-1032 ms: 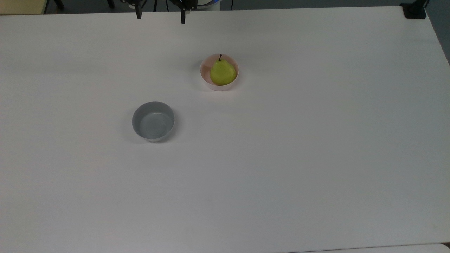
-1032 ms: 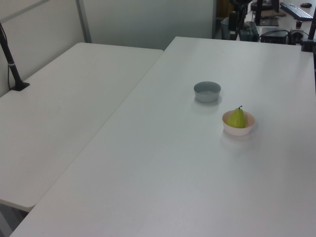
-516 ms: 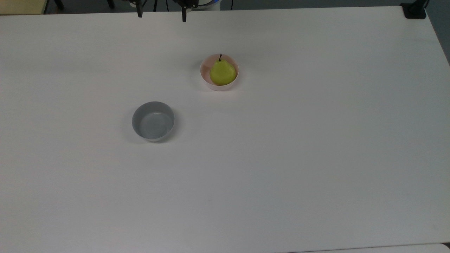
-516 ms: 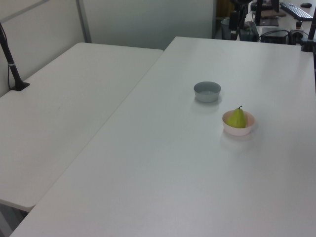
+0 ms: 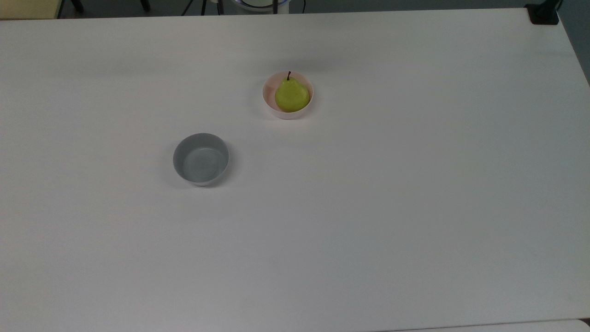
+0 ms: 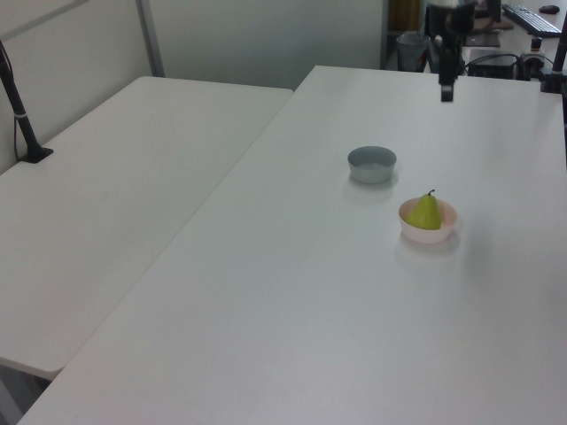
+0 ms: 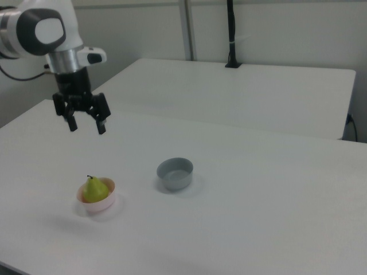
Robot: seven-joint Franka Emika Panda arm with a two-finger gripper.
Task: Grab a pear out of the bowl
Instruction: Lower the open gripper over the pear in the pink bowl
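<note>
While black two-finger gripper (image 7: 85, 126) hangs high above white table (image 5: 368, 207), fingers spread wide and holding nothing, step in hand reads as approach. Small yellow-green pear (image 5: 292, 95) sits upright in pale pink round bowl (image 5: 268, 102) — empty grey bowl (image 5: 201, 159) at its 8 o'clock in top view. Next: descend over pear, straddle body, close.

Counted per kind:
- Pear (image 5: 292, 95): one, yellow-green, dark stem.
- Bowls: two. One pale pink bowl (image 5: 269, 103), one grey bowl (image 5: 201, 159).
- Worktops: two white ones side by side, one worktop (image 5: 368, 207) bearing both bowls, second worktop (image 6: 106, 204) beside it.
- Robot arm: one, with one pincer (image 7: 85, 125), two fingers spread apart.
</note>
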